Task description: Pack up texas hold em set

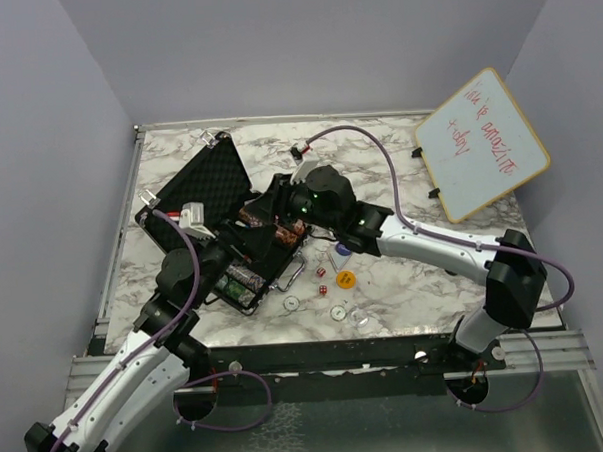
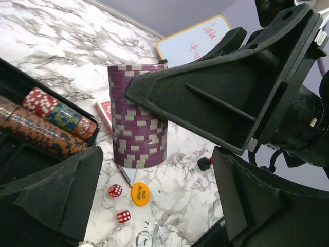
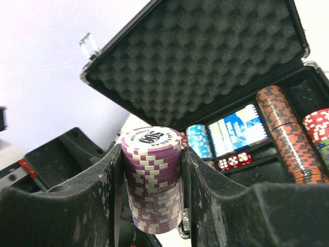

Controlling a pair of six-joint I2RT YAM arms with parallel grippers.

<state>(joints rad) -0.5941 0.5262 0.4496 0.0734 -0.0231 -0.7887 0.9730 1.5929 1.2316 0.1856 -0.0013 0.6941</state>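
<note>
The black case (image 1: 204, 180) lies open on the marble table, its foam-lined lid (image 3: 205, 56) raised. My right gripper (image 3: 151, 167) is shut on an upright stack of purple chips (image 3: 154, 195), held in the air over the case. In the left wrist view the same purple stack (image 2: 136, 123) hangs above the table with a right finger (image 2: 205, 98) against it. My left gripper (image 2: 158, 154) is open, its fingers wide apart and off the stack. The case holds orange chips (image 3: 285, 134), blue chips (image 3: 199, 141), a blue deck (image 3: 239, 128) and red dice (image 3: 235, 160).
On the table in front of the case lie two red dice (image 2: 115, 190), a yellow big-blind button (image 2: 140, 194), a red card deck (image 2: 104, 110) and round buttons (image 1: 338, 310). A whiteboard (image 1: 483, 143) leans at the back right. A small black cylinder (image 2: 205, 163) lies nearby.
</note>
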